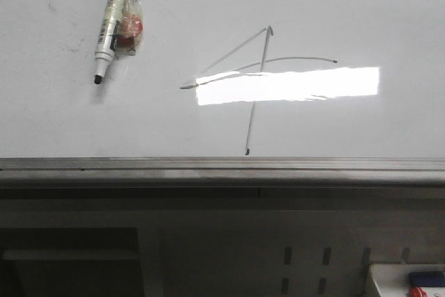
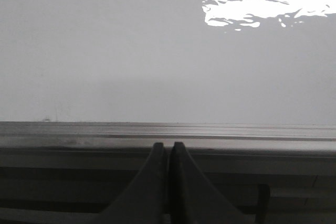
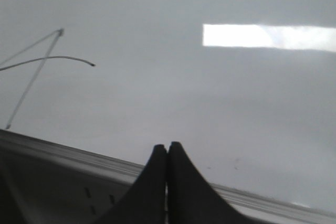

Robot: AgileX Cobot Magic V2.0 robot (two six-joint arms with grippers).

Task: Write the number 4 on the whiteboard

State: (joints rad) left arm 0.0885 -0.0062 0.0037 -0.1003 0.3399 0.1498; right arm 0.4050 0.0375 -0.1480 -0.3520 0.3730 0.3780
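The whiteboard (image 1: 361, 19) fills the front view, glossy white with a grey metal rail (image 1: 222, 165) along its near edge. The number 4 (image 1: 261, 67) is drawn on it in thin dark lines, crossed by a bright glare. Part of the number 4 (image 3: 37, 64) also shows in the right wrist view. A marker (image 1: 108, 22) with a black tip lies on the board at the upper left. My left gripper (image 2: 168, 146) is shut and empty, just short of the rail (image 2: 168, 132). Shut and empty too, my right gripper (image 3: 167, 147) sits over the board's near edge.
A small clear wrapper with something red (image 1: 130, 27) lies against the marker. Below the rail is a dark table frame. A white tray (image 1: 410, 279) with red and blue items sits at the lower right.
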